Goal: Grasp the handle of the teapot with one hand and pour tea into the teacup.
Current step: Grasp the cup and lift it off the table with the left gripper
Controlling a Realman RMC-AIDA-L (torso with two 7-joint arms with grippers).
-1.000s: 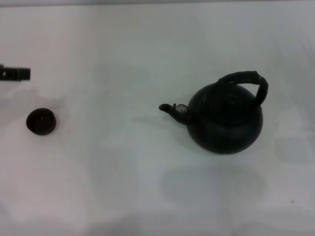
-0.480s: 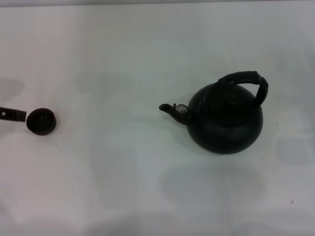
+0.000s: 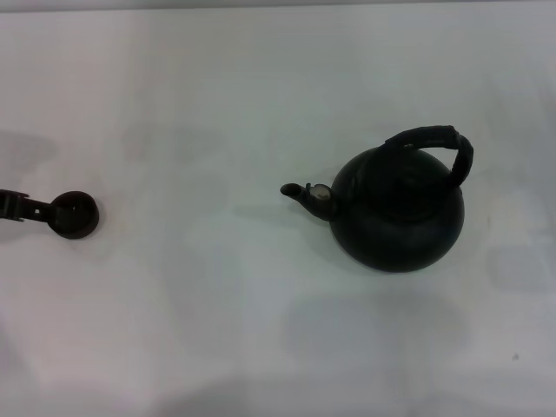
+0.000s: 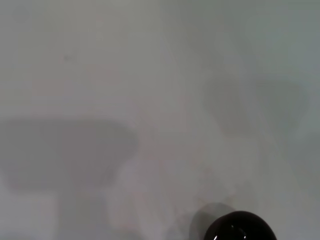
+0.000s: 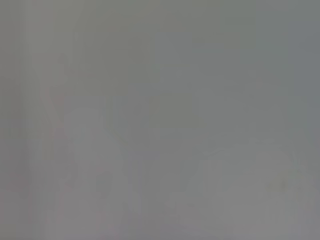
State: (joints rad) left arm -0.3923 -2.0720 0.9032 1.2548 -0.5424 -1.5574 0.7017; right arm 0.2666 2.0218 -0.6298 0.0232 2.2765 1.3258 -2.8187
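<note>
The teapot (image 3: 400, 211) is a large round matte black pot standing upright at the right of the white table. Its spout (image 3: 306, 193) has a pale tip and points left. The handle (image 3: 437, 143), a thick black ribbed hoop, arches over its top. The teacup (image 3: 75, 215), small, dark and round, stands far left, and its rim also shows in the left wrist view (image 4: 240, 228). A dark part of my left gripper (image 3: 24, 208) reaches in from the left edge to the teacup's left side. My right gripper is out of view.
The white table (image 3: 200, 295) stretches between the teacup and the teapot, with faint shadows on it. The right wrist view shows only plain grey surface.
My left gripper has come down from the far left, farther back, to the teacup's left side and is still open. The teacup and teapot have not moved.
</note>
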